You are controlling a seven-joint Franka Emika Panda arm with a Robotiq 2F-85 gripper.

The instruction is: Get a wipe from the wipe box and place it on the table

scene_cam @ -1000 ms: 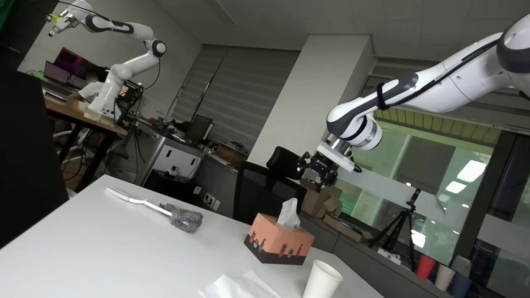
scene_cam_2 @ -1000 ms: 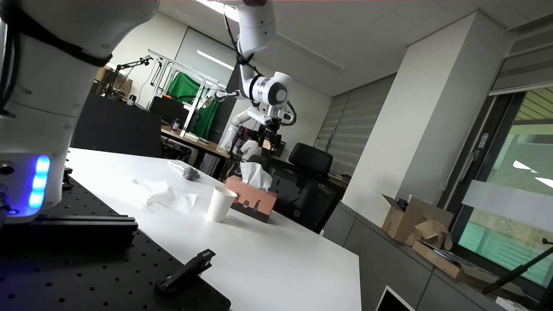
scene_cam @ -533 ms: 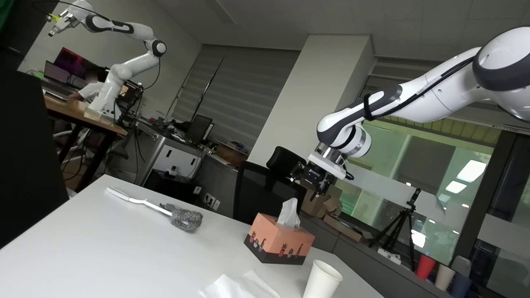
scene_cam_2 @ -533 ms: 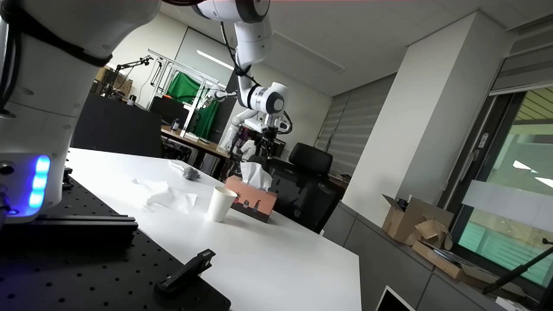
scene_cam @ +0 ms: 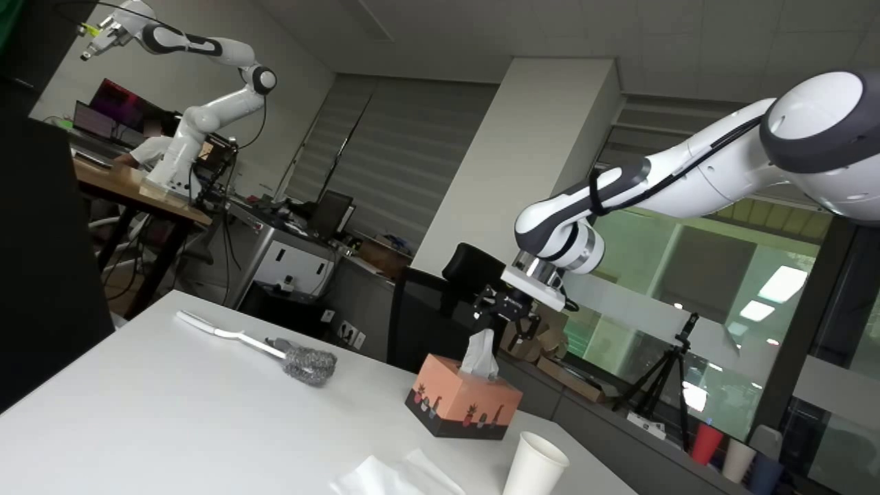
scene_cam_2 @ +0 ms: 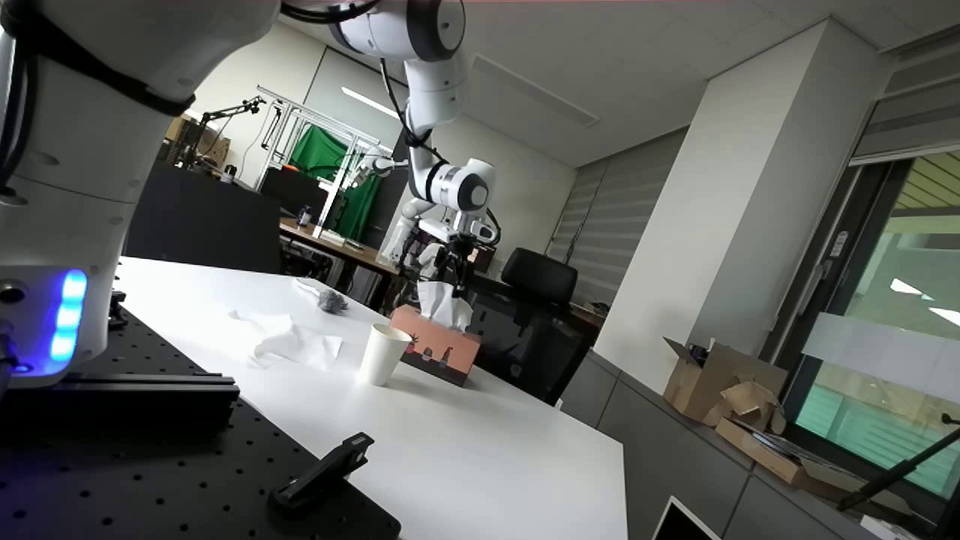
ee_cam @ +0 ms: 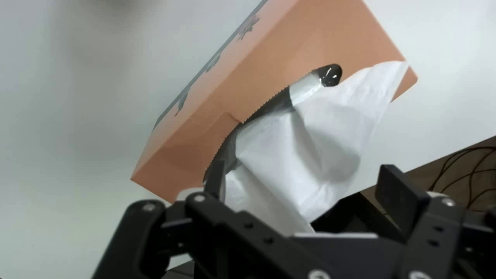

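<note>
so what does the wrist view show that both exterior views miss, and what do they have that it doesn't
Only the wrist view shows the slot in the top of the wipe box from above, with its serrated edge.

Only the exterior views, both of them, show the paper cup, the grey-headed brush and the loose white tissue on the table, plus the arm.

All share the wipe box, the wipe sticking out of it, part of the table, and the gripper.

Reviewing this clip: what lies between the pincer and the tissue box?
White tissue, poking up from the tissue box toward the open pincer; it shows in both exterior views and the wrist view.
</note>
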